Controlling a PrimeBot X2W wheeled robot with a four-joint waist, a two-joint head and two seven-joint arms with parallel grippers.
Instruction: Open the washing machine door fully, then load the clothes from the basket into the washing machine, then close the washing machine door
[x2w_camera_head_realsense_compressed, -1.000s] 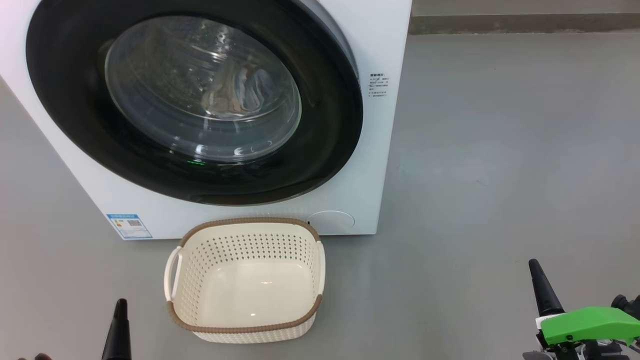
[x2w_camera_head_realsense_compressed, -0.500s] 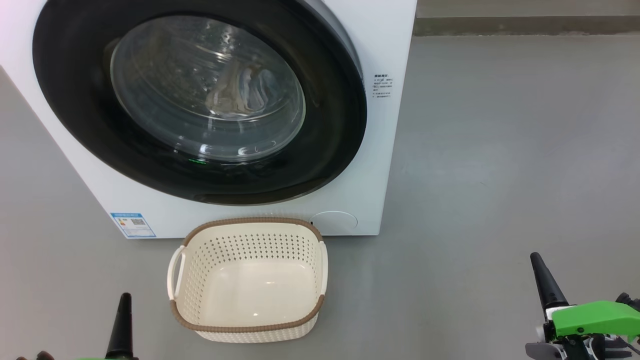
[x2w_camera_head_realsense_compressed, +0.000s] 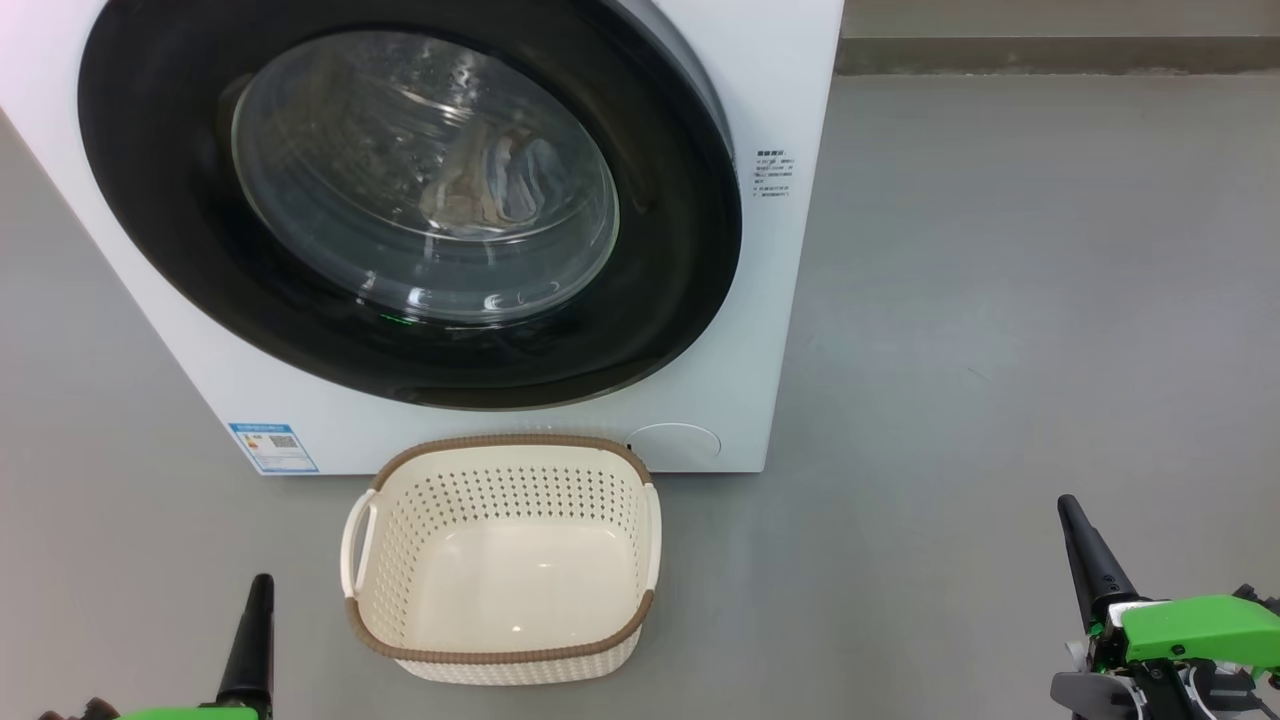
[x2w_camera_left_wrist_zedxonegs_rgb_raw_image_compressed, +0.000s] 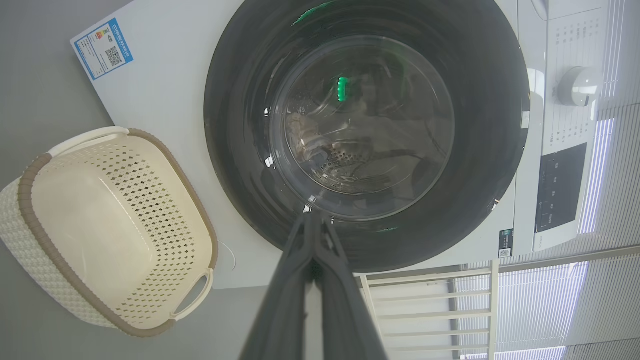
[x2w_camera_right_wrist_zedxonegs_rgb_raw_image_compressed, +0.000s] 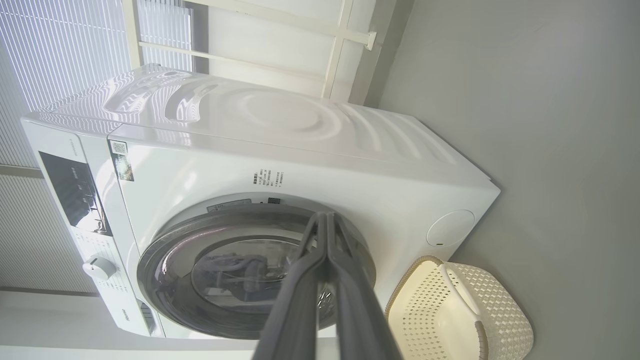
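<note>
Left gripper (x2w_camera_head_realsense_compressed: 262, 585): fingers pressed together, holding nothing; its tip sits higher in the head view than a second ago.
Washing machine door (x2w_camera_head_realsense_compressed: 410, 190): shut against the washing machine (x2w_camera_head_realsense_compressed: 790, 320) (the whole head view has slid slightly right, so the camera moved).
Clothes (x2w_camera_head_realsense_compressed: 495, 185): inside the machine, seen through the door's window.
Basket (x2w_camera_head_realsense_compressed: 500, 441): on the floor (x2w_camera_head_realsense_compressed: 1000, 300), just before the machine, as before.
Right gripper (x2w_camera_head_realsense_compressed: 1066, 505): fingers together, holding nothing; its tip is a little higher too.

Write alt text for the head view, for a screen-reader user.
A white front-loading washing machine with its round black-rimmed door shut, clothes dimly visible through the glass. An empty cream perforated basket stands on the grey floor just before it. The dark left fingers and right fingers point up from the bottom corners, touching nothing.
</note>
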